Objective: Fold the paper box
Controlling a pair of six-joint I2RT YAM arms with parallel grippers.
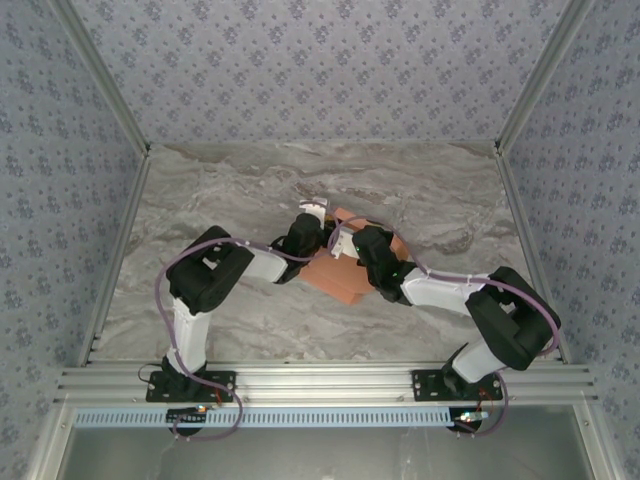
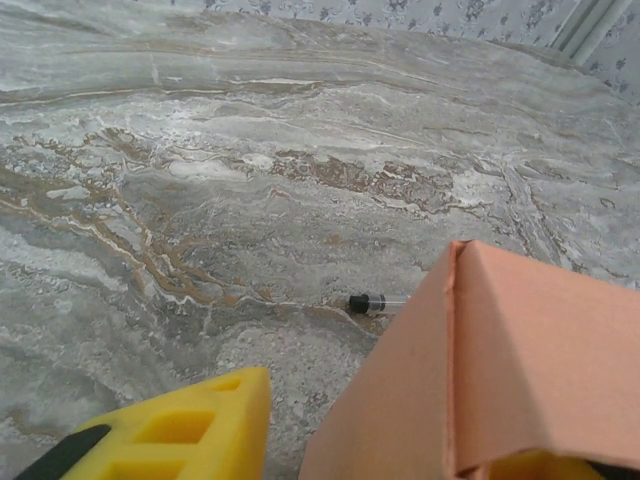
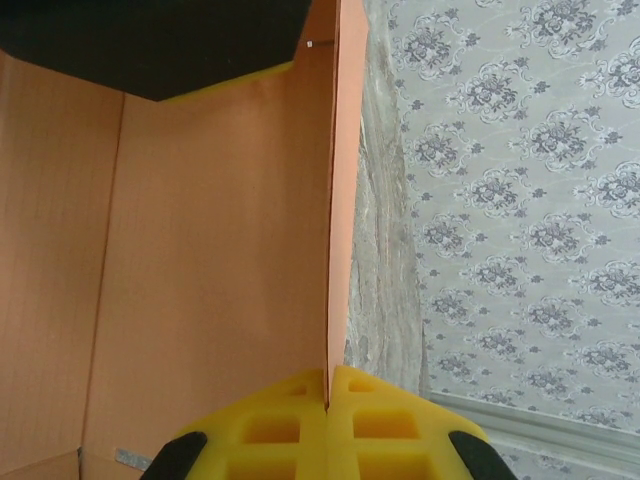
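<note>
Orange paper box (image 1: 335, 278) is lying skewed mid-table (image 1: 220, 190); right gripper (image 3: 328, 385) is pinching one wall, left gripper (image 2: 390, 440) is gaping open.

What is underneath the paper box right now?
The paper box sits on the marble table, and bare marble shows beside it. Whatever lies directly beneath the card is hidden by it.

The paper box (image 2: 520, 370) runs off the lower right corner, hiding most of one finger (image 2: 540, 466); the tiny dark thing (image 2: 365, 302) beside it is unidentifiable.
</note>
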